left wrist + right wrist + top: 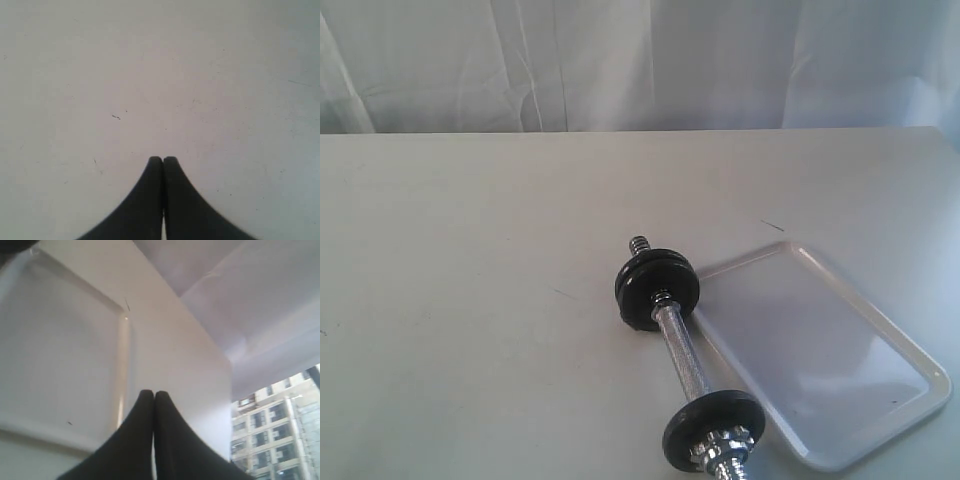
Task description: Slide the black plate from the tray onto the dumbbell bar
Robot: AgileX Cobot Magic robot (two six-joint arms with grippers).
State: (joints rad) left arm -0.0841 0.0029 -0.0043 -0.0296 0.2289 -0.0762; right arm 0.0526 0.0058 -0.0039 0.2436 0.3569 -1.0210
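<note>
The dumbbell bar lies on the table in the exterior view, chrome, with black discs at its far end and a black disc with a silver nut at its near end. To its right lies the white tray, which holds no disc. No loose black plate shows in any view. Neither arm appears in the exterior view. My left gripper is shut over bare table with nothing between its fingers. My right gripper is shut, hovering by the rim of the tray.
White curtains hang behind the table's far edge. In the right wrist view the table's edge runs close beyond the tray, with curtain and a window onto buildings past it.
</note>
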